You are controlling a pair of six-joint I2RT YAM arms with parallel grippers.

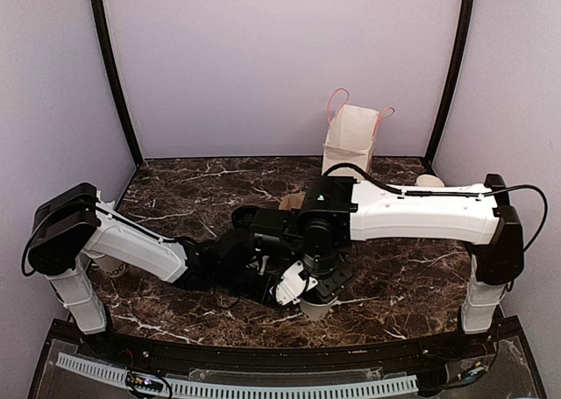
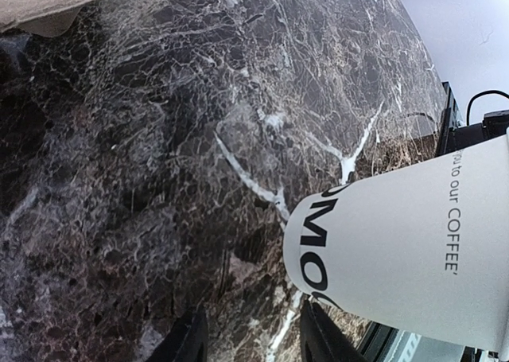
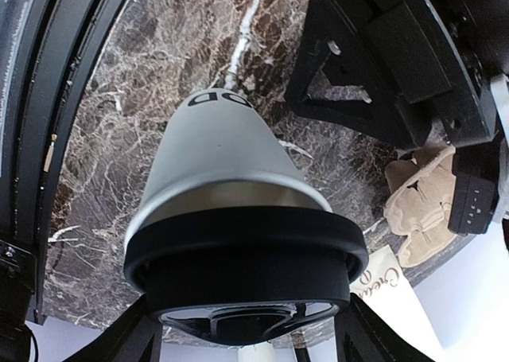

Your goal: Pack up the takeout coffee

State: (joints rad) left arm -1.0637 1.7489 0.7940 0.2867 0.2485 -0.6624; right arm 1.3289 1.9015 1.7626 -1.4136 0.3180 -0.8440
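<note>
The takeout coffee (image 3: 231, 179) upright — only the lid in right hand (image 3: 246, 330).

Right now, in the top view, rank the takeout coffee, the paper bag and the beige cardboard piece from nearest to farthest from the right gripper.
Measured from the right gripper:
1. takeout coffee: just below its fingers, toward the table's near edge.
2. beige cardboard piece: mid-table, just beyond the arms.
3. paper bag: upright at the back wall.
</note>
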